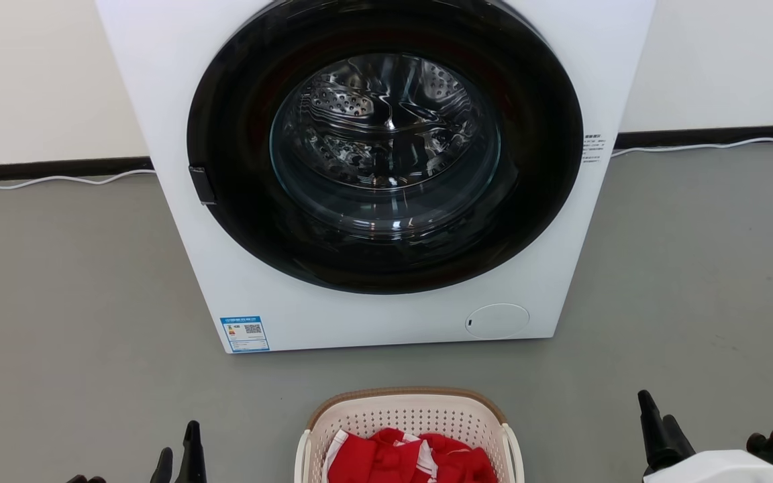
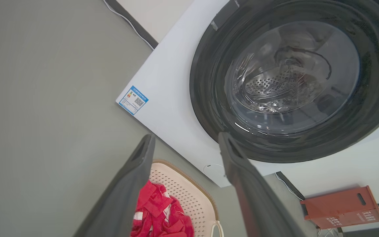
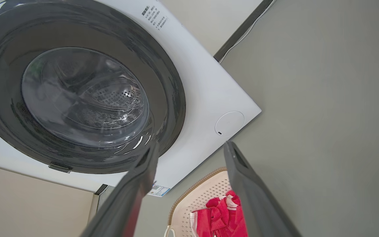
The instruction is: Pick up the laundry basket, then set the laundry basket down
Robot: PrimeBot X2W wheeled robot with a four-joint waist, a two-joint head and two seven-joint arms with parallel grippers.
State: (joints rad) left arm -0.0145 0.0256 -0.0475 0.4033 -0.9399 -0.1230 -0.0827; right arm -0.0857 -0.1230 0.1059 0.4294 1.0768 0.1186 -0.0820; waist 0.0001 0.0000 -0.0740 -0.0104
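On grey floor, cream perforated laundry basket [image 1: 413,419]

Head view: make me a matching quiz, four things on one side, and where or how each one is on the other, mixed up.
Things:
1. laundry basket
2. red clothing
3. door
4. blue label

Places or states:
A. lying inside the basket
B. shut, drum visible through the glass
C. lower left corner of the washing machine front
D. on the floor in front of the machine

Pairs: 1-D, 2-A, 3-B, 4-C
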